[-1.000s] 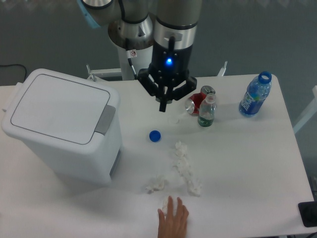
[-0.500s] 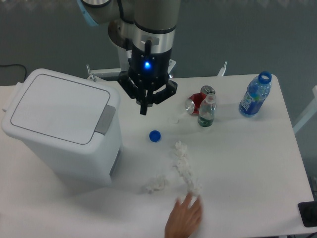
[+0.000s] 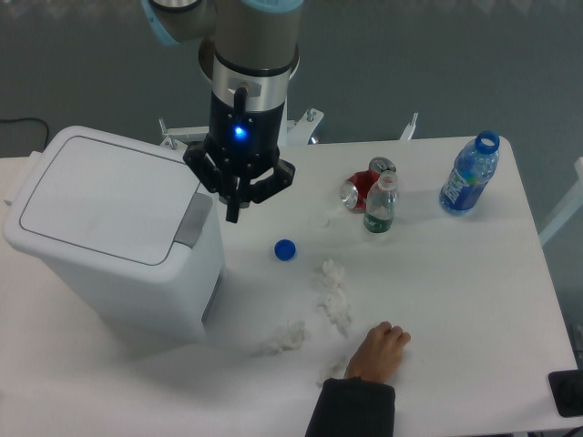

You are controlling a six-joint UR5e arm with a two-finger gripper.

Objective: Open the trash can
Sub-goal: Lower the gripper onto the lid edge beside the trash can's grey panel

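The trash can (image 3: 109, 228) is a big white boxy bin at the left of the table, its lid down. A grey push-button (image 3: 192, 220) sits on its front rim, facing right. My gripper (image 3: 233, 215) hangs pointing down just right of that button, high above the table. Its fingers are pressed together with nothing between them. A blue light glows on the wrist.
A blue bottle cap (image 3: 285, 248) lies right of the gripper. Crumpled tissue (image 3: 333, 296) trails toward a person's hand (image 3: 375, 350) at the front edge. A red can (image 3: 363, 188), a small green bottle (image 3: 380, 208) and a large blue bottle (image 3: 469, 174) stand at the right.
My gripper has travelled left from left of the red can to beside the bin's button. The person's hand has moved right onto the tissue, and some tissue is gone.
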